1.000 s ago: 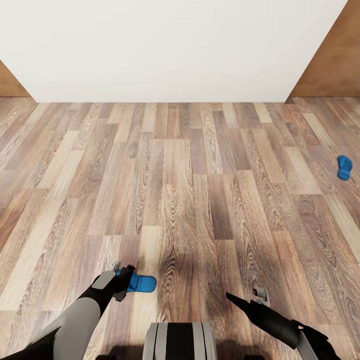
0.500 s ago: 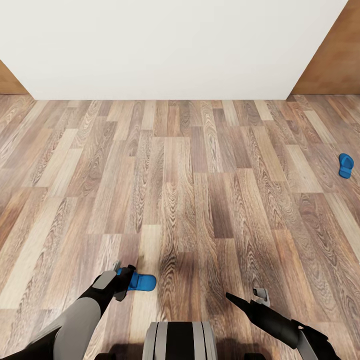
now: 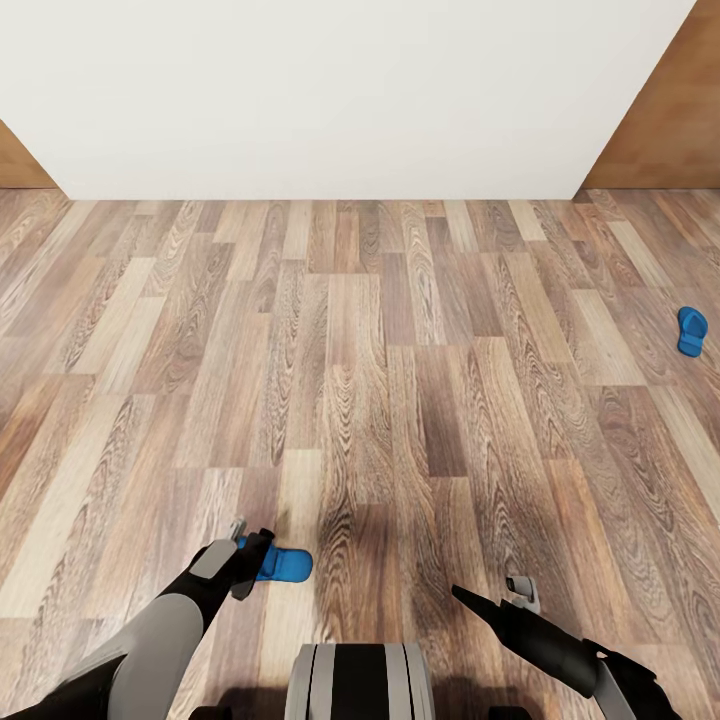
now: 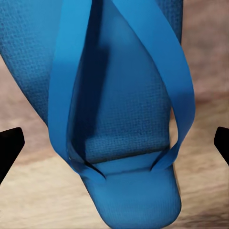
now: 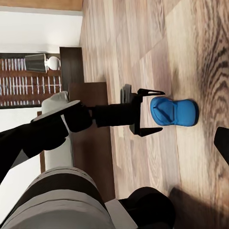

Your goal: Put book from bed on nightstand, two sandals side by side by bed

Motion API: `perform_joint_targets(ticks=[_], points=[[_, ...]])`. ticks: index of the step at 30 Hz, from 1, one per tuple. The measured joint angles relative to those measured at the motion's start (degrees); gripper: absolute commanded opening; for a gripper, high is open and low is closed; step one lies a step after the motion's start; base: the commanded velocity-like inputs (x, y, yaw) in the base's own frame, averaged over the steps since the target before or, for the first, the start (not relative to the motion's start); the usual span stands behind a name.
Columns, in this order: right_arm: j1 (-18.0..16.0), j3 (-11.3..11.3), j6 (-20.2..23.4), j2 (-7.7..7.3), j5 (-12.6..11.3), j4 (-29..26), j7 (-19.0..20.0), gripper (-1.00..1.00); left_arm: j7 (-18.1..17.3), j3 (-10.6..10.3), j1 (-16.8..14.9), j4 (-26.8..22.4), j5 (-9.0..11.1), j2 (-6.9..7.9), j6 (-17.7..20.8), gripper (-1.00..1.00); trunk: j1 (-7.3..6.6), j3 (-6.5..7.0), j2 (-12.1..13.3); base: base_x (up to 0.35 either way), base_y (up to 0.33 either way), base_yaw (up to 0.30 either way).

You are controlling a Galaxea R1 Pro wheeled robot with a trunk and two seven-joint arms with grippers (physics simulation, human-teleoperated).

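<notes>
Head view: plank floor [image 3: 380, 380] running up to a white wall [image 3: 340, 90], brown wooden panels at both far corners. One blue sandal [image 3: 284, 564] low on the left, left gripper [image 3: 250, 551] at its toe end, fingers spread wide to either side of it, not closed on it. Second sandal [image 3: 691, 330] far off to the right on bare floor, well apart from the first. Right gripper [image 3: 520, 590] low on the right, over bare planks, open or closed impossible to tell.

Left wrist view: sandal [image 4: 114, 105] up close, straps uppermost, black fingertips [image 4: 9, 145] apart at both edges.

Right wrist view: left gripper [image 5: 148, 111] open around the sandal [image 5: 174, 111]; behind, a dark nightstand [image 5: 71, 67] bearing a lamp [image 5: 42, 62].
</notes>
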Motion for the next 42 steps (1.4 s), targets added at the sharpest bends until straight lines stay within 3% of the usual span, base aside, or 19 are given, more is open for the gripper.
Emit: perform_joint_targets(ticks=[29, 30, 42], points=[[0.0, -0.01, 0.07, 0.0, 0.0, 0.0, 0.05, 1.0, 0.08, -0.31, 0.0, 0.0, 0.0, 0.02, -0.02, 1.0, 0.05, -0.44, -0.03, 0.0, 0.0, 0.0], [0.0, -0.01, 0.07, 0.0, 0.0, 0.0, 0.05, 1.0, 0.1, -0.32, 0.0, 0.0, -0.01, 0.02, -0.02, -1.0, 0.05, -0.44, -0.03, 0.0, 0.0, 0.0], [0.0, -0.01, 0.07, 0.0, 0.0, 0.0, 0.03, 1.0, 0.15, -1.22, 0.0, 0.0, -0.06, 0.0, 0.0, -1.0, 0.05, -0.44, -0.03, 0.0, 0.0, 0.0]])
